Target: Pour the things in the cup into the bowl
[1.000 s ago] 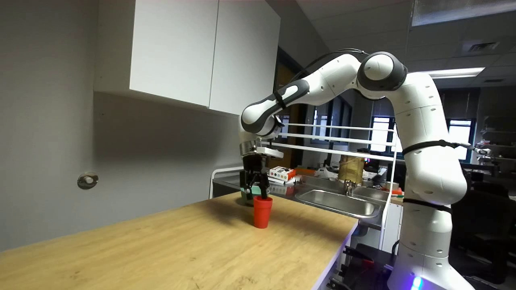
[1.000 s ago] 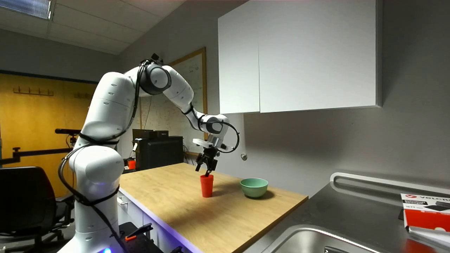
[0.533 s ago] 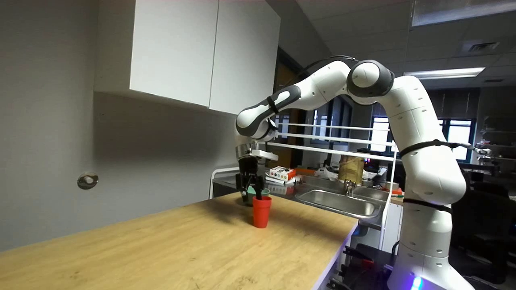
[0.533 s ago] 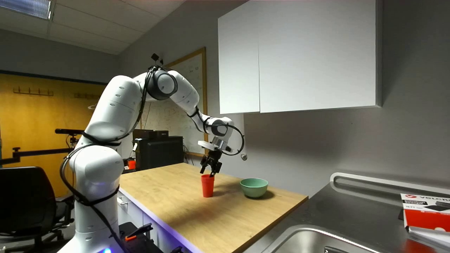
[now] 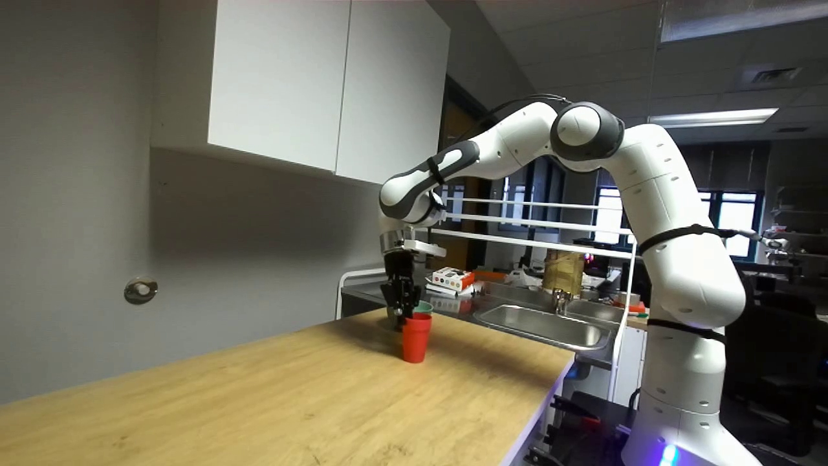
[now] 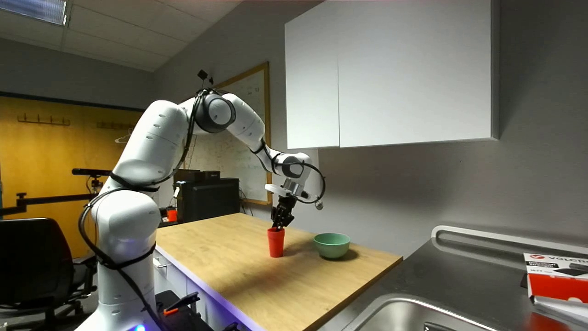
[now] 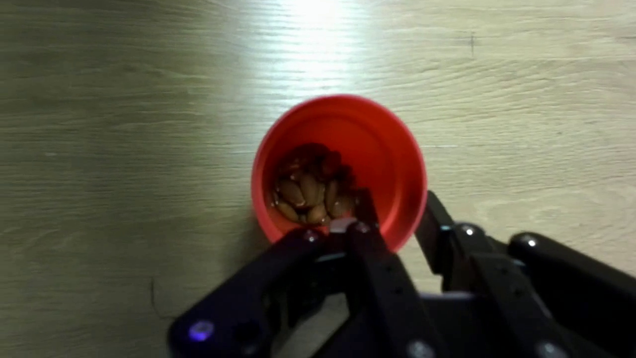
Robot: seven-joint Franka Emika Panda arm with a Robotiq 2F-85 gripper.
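The red cup (image 7: 343, 114) stands upright on the table, with several brown nuts (image 7: 310, 191) at its bottom, seen in the wrist view. My gripper (image 7: 398, 205) straddles the cup's wall: one of its dark fingers (image 7: 366, 211) reaches down inside, while the other finger (image 7: 430, 233) lies against or very near the outside. A gap still shows between the inner finger and the wall, so the jaws are partly open. In an exterior view the green bowl (image 6: 332, 246) sits apart from the cup (image 6: 276, 243); in an exterior view the cup and gripper partly hide the bowl (image 5: 424, 307).
A white wall cabinet (image 6: 390, 78) hangs above the wooden table (image 6: 257, 280). Past the table's edge lie a dark counter with a metal sink (image 6: 404, 305) and a red and white box (image 6: 556, 280). A white rack (image 5: 543, 241) stands behind the arm.
The fingers have come closer together around the cup's wall. The cup has slid slightly towards the bowl, still upright, and the arm has lowered and shifted the same way. The bowl has not moved.
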